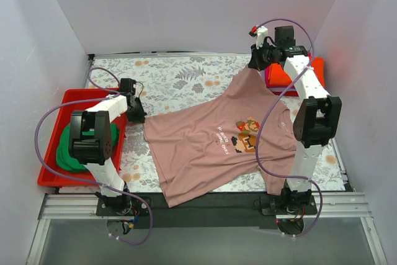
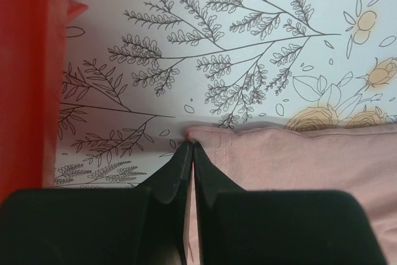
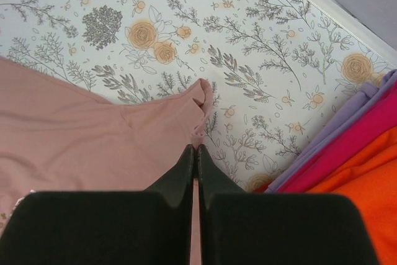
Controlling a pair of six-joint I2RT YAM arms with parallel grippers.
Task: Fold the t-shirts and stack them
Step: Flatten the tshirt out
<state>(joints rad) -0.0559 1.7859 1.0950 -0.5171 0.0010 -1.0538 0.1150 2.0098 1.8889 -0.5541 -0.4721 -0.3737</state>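
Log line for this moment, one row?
left gripper: shut on pink t-shirt edge | right gripper: shut on its far corner | fold: not started

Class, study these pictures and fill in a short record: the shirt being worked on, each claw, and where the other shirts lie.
shirt in work: pink t-shirt, spread on the table, print up
left claw: shut on one corner of it
right claw: shut on another corner
green t-shirt: bunched in the red tray
folded pile: orange t-shirt, magenta t-shirt, far right

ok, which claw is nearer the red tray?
Left. The left claw sits close beside the red tray; the right claw is across the table by the folded shirts. Both grip the pink shirt.
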